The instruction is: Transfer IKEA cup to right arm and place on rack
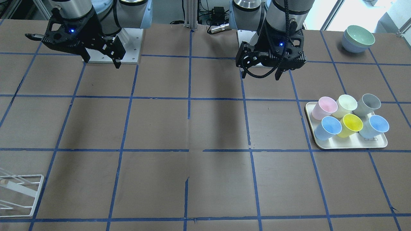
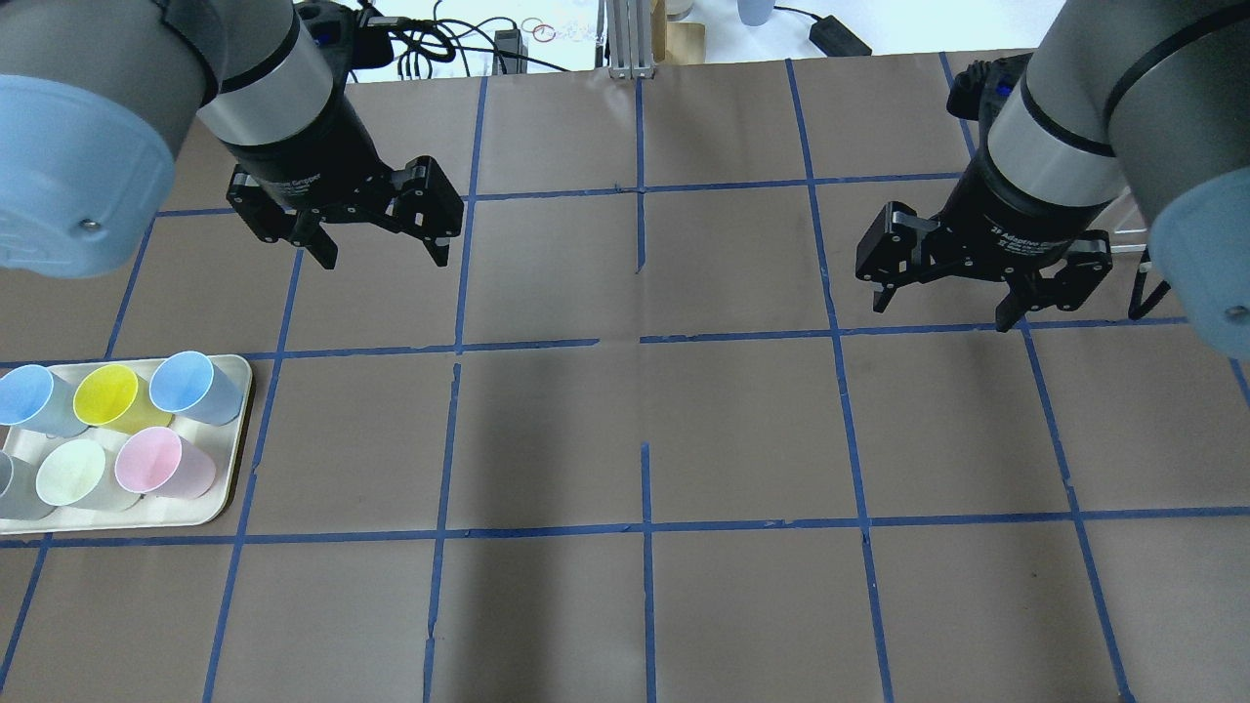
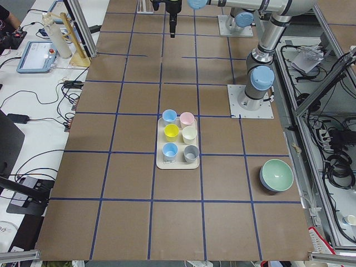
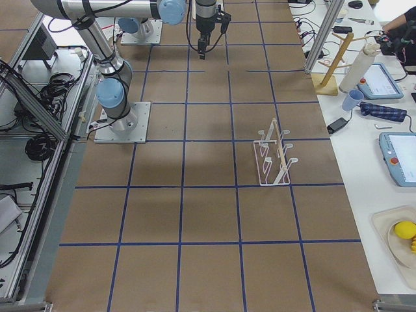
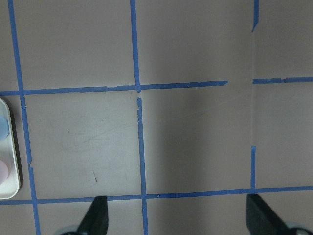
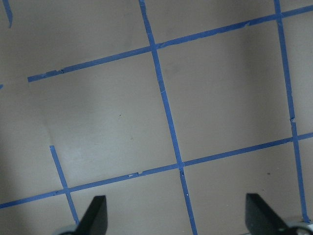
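**Desk:** What's in the foreground?

**Photographer:** The white wire rack [image 1: 23,190], at the end of the surface farthest from the cream tray [image 1: 350,145].

**Desk:** And the IKEA cup?

**Photographer:** The IKEA cup [image 1: 329,127] stands upright at the tray corner nearest the middle of the surface, just beside a yellow cup [image 1: 351,125]. Its twin [image 1: 375,126] ends the same row. The tray holds six cups, all seemingly empty. Beyond the tray, a green bowl [image 1: 359,36] sits nested in a bluish one [image 1: 351,48].

**Desk:** The arms?

**Photographer:** The left gripper [image 2: 383,256] hangs over the surface off that same tray corner, fingers spread, holding nothing. The right gripper [image 2: 942,308], well apart from the tray, is likewise spread and bare.

**Desk:** How will the cup handle?

**Photographer:** Probably light, stiff and smooth, and tapered, so apt to slip. A pinch across the wall under the rim, clear of the yellow cup, looks best. That leaves the base free for the right gripper.
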`<act>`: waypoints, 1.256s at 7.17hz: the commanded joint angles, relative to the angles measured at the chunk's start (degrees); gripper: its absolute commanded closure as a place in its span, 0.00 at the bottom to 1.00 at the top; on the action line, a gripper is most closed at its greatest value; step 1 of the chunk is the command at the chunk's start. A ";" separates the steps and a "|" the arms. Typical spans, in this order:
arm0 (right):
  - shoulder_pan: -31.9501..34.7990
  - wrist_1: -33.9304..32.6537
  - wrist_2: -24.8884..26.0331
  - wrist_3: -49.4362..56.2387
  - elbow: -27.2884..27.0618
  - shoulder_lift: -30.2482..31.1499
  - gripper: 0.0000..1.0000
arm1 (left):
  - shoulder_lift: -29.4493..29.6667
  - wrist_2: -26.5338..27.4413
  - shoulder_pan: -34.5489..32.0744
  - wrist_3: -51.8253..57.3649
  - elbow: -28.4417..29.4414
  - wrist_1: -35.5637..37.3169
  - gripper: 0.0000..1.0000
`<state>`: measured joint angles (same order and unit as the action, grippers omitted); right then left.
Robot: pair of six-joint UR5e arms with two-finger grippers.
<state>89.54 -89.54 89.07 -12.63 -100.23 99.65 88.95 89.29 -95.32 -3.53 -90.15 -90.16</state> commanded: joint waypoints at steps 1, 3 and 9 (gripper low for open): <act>-0.07 0.07 0.31 0.24 0.20 0.10 0.00 | 0.00 0.00 -0.04 0.02 0.07 -0.01 0.00; 0.19 0.24 0.58 -0.20 0.47 0.10 0.00 | -0.18 0.00 -0.04 0.02 0.15 -0.01 0.00; 0.20 0.24 0.31 -0.11 0.03 0.89 0.00 | -0.88 0.79 1.18 1.07 -0.37 -0.01 0.00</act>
<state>89.75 -89.28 89.36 -12.90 -100.15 100.53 88.45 89.65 -94.64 -2.92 -90.40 -90.17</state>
